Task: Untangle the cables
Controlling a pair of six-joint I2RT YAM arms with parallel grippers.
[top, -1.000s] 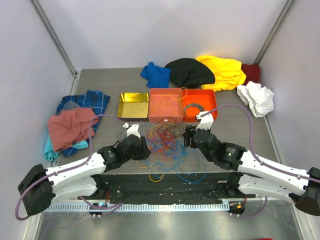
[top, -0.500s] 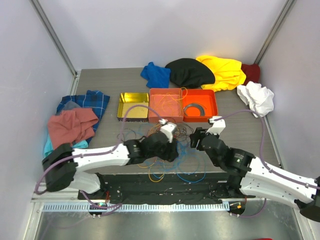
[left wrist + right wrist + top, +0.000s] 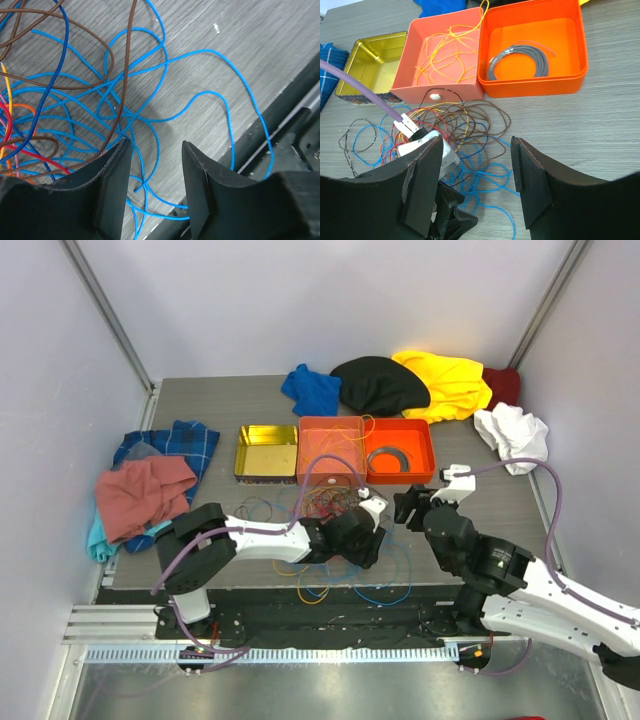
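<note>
Two pairs of jaws stand apart, neither clamping anything.
Thin multicoloured wire cables (image 3: 325, 502) sprawl on the grey worktop (image 3: 200, 405); left jaws straddle blue loops (image 3: 122, 116), likely choosing one; right jaws hover empty beside.

The left arm (image 3: 262, 538) and the right arm (image 3: 545, 590) are a matched pair: smooth white shell links joined by bulky black joint housings. A thick purple hose (image 3: 322, 458) runs off the left one, and a second purple hose (image 3: 553, 510) runs off the right. Up close, the left gripper's fingers (image 3: 112, 192) are matte black, broad flat wedges with squared tips and slightly rough edges. The right gripper's fingers (image 3: 422, 185) look just the same.
</note>
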